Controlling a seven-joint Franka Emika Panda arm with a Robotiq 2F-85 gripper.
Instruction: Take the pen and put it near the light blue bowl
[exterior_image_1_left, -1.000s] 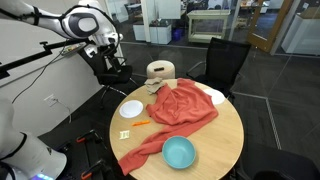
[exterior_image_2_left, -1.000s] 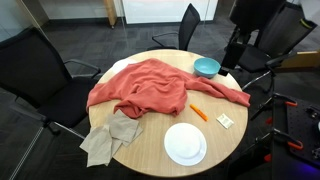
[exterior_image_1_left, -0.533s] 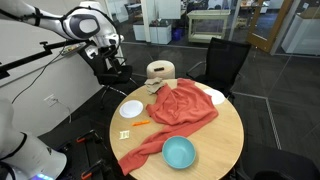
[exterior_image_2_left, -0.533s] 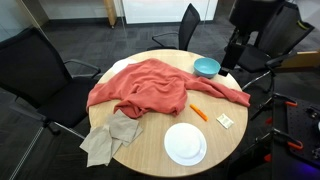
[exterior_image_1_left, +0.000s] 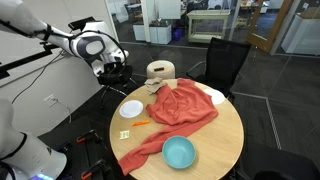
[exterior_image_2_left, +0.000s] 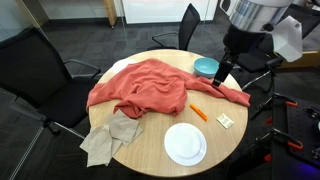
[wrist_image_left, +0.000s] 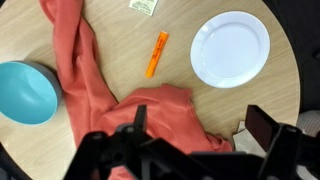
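The short orange stick-like pen (wrist_image_left: 157, 54) lay flat on the bare top of the round wooden table (wrist_image_left: 30, 30), just beside the round white plate (wrist_image_left: 231, 48) and not touching it. There was one pen, and nothing held it. In both exterior views it lay (exterior_image_2_left: 198, 113) between the plate (exterior_image_2_left: 185, 143) and the edge of a large crumpled red cloth (exterior_image_2_left: 150, 90).

One small white flat packet (wrist_image_left: 143, 6) sat near the plate, past the pen. The single red cloth (wrist_image_left: 90, 80) spread over the middle of the table away from the plate. One shallow light blue bowl (wrist_image_left: 25, 92) stood well apart from the plate, on the far side of the cloth, with a fold of cloth at its rim. One smaller beige cloth (exterior_image_2_left: 110, 135) lay well apart from the plate, half over the table's rim and touching the red cloth.

The one black gripper (wrist_image_left: 200, 125) hung high over the table, well apart from the plate. Its two fingers (wrist_image_left: 140, 118) were spread wide with nothing between them. In an exterior view it (exterior_image_2_left: 222, 75) hung above the bowl's side (exterior_image_2_left: 206, 67) of the table.
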